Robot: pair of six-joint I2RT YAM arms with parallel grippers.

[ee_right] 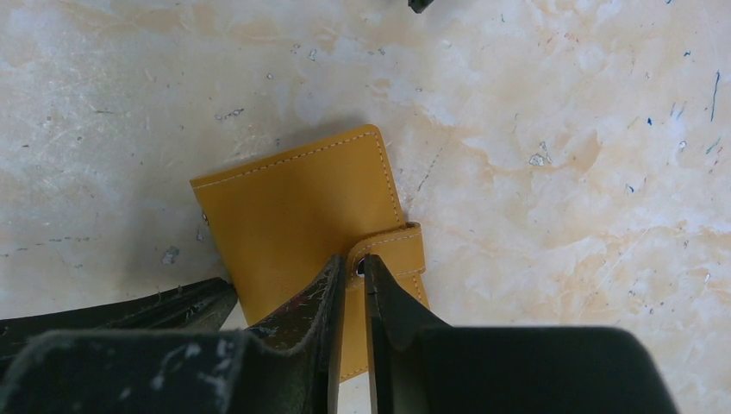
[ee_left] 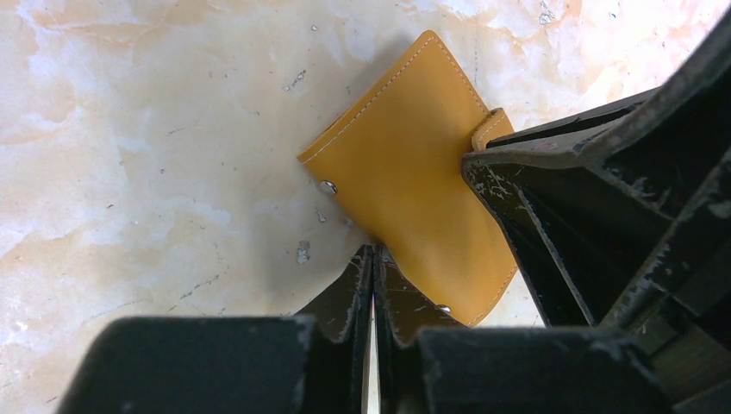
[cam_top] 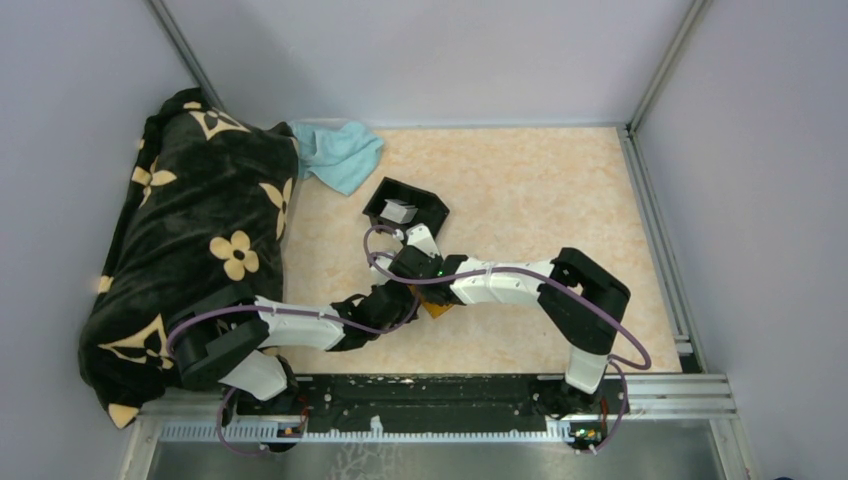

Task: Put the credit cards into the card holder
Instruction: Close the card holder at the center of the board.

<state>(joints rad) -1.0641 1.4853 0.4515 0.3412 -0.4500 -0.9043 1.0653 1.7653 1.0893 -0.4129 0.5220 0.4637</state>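
Note:
The card holder [ee_right: 293, 207], a closed orange-tan wallet, lies flat on the marbled table; it also shows in the left wrist view [ee_left: 414, 172] and as a sliver under the arms in the top view [cam_top: 437, 308]. My right gripper [ee_right: 352, 263] is nearly closed, pinching the end of the closure tab [ee_right: 398, 250] at its snap. My left gripper [ee_left: 374, 250] is shut and empty, its tips on the wallet's near edge. A pale credit card [cam_top: 400, 211] lies in the black tray [cam_top: 432, 203] behind the grippers.
A dark flower-patterned blanket [cam_top: 190, 240] is heaped along the left side. A teal cloth [cam_top: 340, 152] lies at the back left beside the tray. Grey walls enclose the table, and a metal rail [cam_top: 660, 250] runs along its right edge.

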